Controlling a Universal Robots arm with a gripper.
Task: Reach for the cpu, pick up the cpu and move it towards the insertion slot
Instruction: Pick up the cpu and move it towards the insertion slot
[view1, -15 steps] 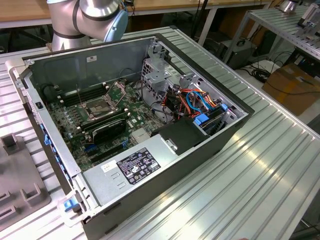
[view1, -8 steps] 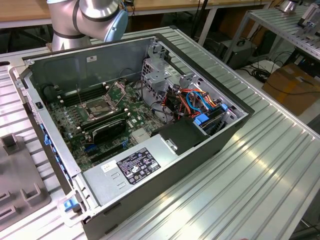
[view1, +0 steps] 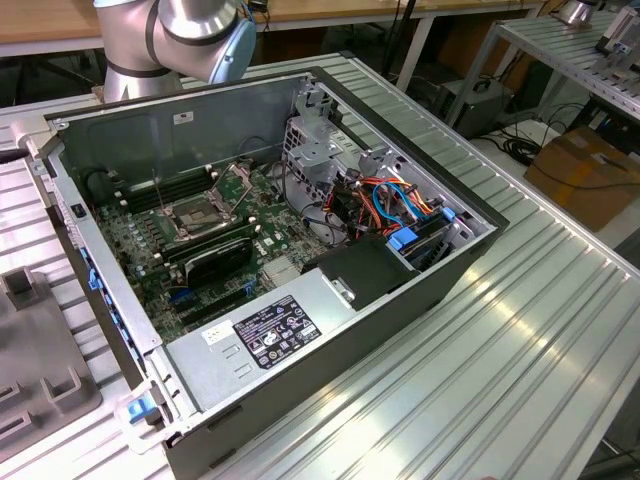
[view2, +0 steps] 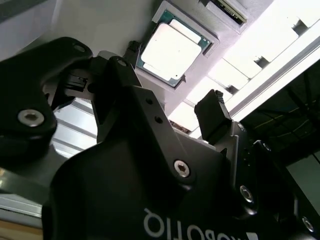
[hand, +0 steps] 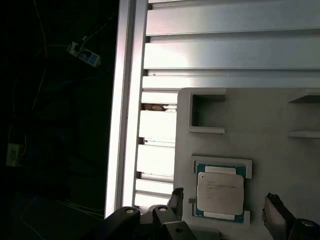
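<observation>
Aluminium slats make up your bench (view1: 520, 330), and on it the exterior view shows an open computer case (view1: 200, 120) lying on its side. Behind the case's far wall, towards the exterior view's left, you see the arm (view1: 190, 35): a grey joint with a blue cap near the top of that picture. Inside the case lies the green motherboard (view1: 130, 240), and on it the insertion slot (view1: 200, 215), a silver-framed socket with its metal plate tipped up.

The first wrist view shows you a grey holder (hand: 260, 130) resting on the bench close by the bench's edge. Your hand (hand: 224, 200) (view2: 172, 74) points at this holder in both wrist views and is released, its two black fingers (hand: 275, 212) (view2: 212, 112) spread wide.

The cpu (hand: 220, 192) (view2: 170, 50) lies flat in a shallow pocket of the holder, metal face towards the hand. It sits between the two fingers, with a gap on either side; neither finger touches it. You cannot tell how far above it the hand stands. The chip is near square, so no long axis stands out, and its edges run square with the pocket and with the line between the fingers.
</observation>
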